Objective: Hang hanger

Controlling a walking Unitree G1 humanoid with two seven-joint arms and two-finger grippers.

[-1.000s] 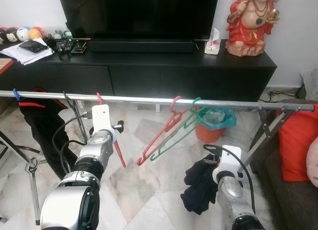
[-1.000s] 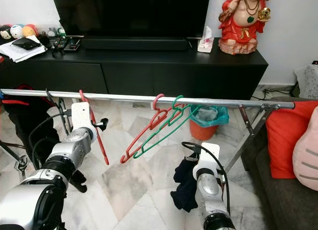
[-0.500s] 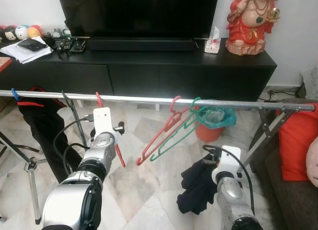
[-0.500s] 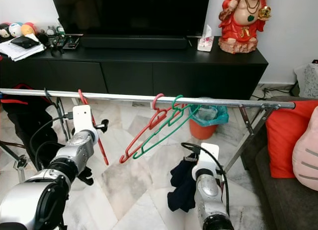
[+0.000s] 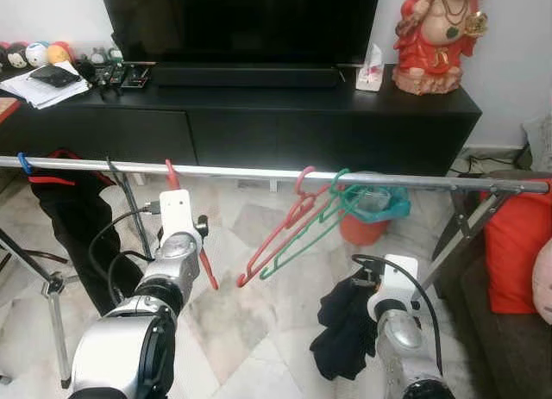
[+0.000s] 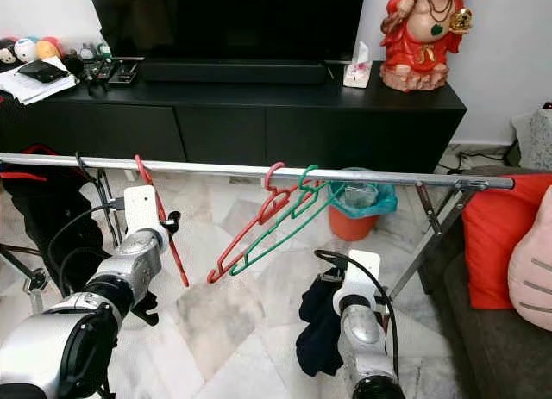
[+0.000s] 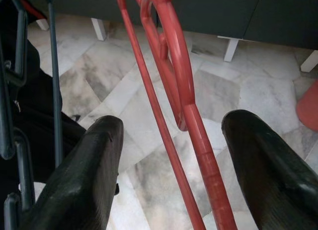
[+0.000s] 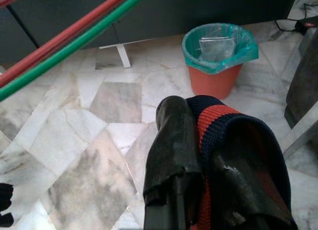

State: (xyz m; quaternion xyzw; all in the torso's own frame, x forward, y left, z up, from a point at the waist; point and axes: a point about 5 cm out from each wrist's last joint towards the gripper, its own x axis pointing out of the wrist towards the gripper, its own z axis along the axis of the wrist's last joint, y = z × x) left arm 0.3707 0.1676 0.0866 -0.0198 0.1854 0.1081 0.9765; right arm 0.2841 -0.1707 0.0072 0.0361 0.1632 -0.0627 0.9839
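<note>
Silver arms, white wrist blocks, looping black cables, black fingers [image 7: 82, 178]

TV [image 5: 240, 21]: I see it dark, standing on the black cabinet [image 5: 259, 123] by the wall.
Statue [image 5: 435, 39]: red figure at the cabinet's right end, with a tissue box [image 5: 370, 71] just beside it.
Papers [image 5: 39, 87]: a stack at the cabinet's left end; remotes [image 5: 116, 76] lie near it.
Bin [image 5: 373, 214]: orange, lined with a teal bag, on the marble floor [image 5: 233, 330].
Cushion [image 5: 515, 248]: I make out red fabric on the right.
</note>
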